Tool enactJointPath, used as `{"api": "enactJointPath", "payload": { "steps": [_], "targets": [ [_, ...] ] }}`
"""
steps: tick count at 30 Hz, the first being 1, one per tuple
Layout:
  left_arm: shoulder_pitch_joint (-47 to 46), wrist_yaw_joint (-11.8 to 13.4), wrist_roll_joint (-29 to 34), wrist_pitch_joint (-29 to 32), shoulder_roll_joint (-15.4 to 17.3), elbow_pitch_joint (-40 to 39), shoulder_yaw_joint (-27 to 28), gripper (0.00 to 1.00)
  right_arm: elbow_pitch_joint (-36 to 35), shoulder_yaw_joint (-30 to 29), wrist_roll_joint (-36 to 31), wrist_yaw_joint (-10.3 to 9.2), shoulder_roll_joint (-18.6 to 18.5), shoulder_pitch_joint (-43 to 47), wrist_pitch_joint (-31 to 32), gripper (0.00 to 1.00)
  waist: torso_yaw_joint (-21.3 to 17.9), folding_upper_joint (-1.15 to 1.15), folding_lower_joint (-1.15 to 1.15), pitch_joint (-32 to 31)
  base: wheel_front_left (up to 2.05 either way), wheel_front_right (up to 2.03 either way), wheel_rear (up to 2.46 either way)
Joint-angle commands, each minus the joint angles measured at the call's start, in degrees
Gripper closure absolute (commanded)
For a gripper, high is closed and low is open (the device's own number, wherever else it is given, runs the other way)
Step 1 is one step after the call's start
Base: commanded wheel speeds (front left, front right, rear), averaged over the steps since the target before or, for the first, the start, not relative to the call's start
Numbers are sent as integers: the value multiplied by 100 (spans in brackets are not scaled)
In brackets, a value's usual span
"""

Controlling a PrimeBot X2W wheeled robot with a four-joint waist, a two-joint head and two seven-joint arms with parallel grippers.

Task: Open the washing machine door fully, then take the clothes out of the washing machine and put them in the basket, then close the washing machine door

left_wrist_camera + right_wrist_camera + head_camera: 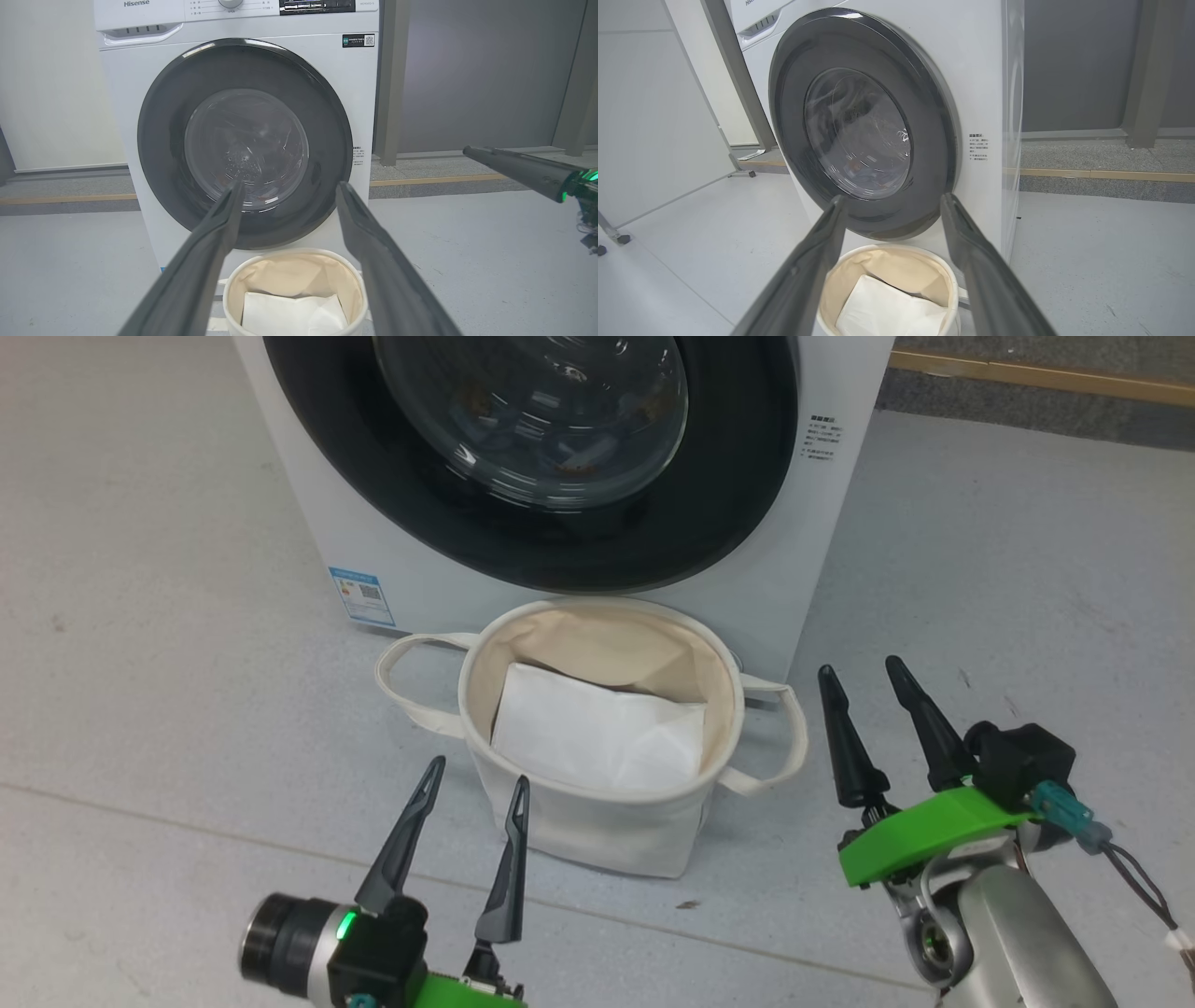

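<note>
While both grippers hang with their jaws wide apart and nothing between them, the washing machine door [728, 513] sits shut, flush against the front of the washing machine [845, 383]. The machine is a white box standing on a pale grey floor [140, 709]. Its door is a broad glossy black ring around a bulging clear glass centre. Through the glass, dim folds with an orange-brown spot suggest the clothes [859, 170] lying low in the drum, though reflections blur them. A small blue and white label [361, 595] is stuck on the machine's lower front, on the robot's left.

Just in front of the machine, below the door, stands the basket [597, 835], round, off-white canvas with a beige lining and a loop handle on each side. Inside it a plain white folded sheet [597, 733] lies flat.

From the head camera, the left gripper [480, 772] points up at the basket's near rim, its dark fingers spread. The right gripper [859, 665] is beside the basket's right handle, clear of it, fingers likewise spread. Each wrist camera looks between its own two fingers toward the door and the basket below.
</note>
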Motion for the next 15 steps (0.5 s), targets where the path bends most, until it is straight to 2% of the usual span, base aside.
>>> {"api": "enactJointPath", "payload": {
  "steps": [1, 7, 11, 15],
  "targets": [
    [-154, 1, 25, -69, -23, -158, 209, 0, -157, 117, -23, 1, 32, -218, -58, 0, 5, 0, 0, -2, 0, 0, 0],
    [-77, 33, -210, -69, -185, 111, 385, 0, -87, 103, 91, 1, 32, -178, -73, 0, 33, 0, 0, -11, 0, 0, 0],
    [-38, 118, -552, -61, -310, 497, 570, 0, 35, 85, 761, 1, 32, -108, 103, 0, 45, 0, 0, -39, 0, 0, 0],
    [-96, 168, -670, -62, -350, 682, 643, 0, 96, 82, 551, 1, 32, -72, 71, 0, 25, 0, 0, -50, 0, 0, 0]
  ]
}}
